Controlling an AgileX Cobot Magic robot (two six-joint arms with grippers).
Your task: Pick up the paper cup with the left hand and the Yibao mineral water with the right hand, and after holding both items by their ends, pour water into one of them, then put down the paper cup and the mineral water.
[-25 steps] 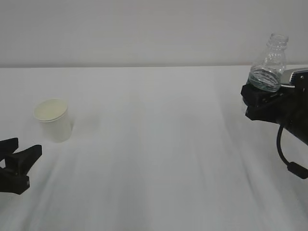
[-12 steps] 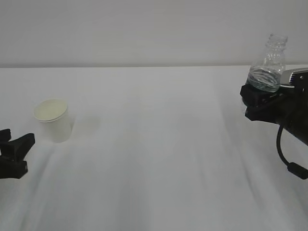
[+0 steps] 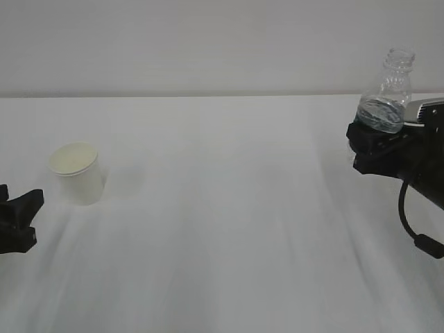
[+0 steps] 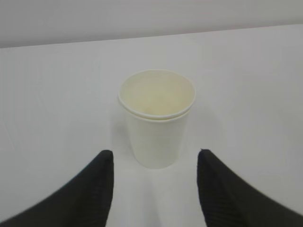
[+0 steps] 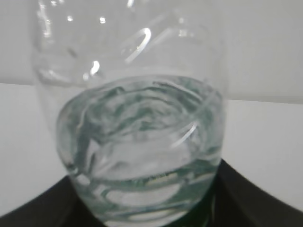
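Gripping the Yibao mineral water (image 3: 386,94), your right hand (image 3: 374,142) hides its base — left hand (image 3: 15,208) stands wide near the paper cup (image 3: 76,172) on the white table (image 3: 222,222).

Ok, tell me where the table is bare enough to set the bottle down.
The widest bare stretch lies between the paper cup and the right hand holding the Yibao mineral water. The front middle is bare too. The only tight spot is the left edge, where the left hand faces the cup.
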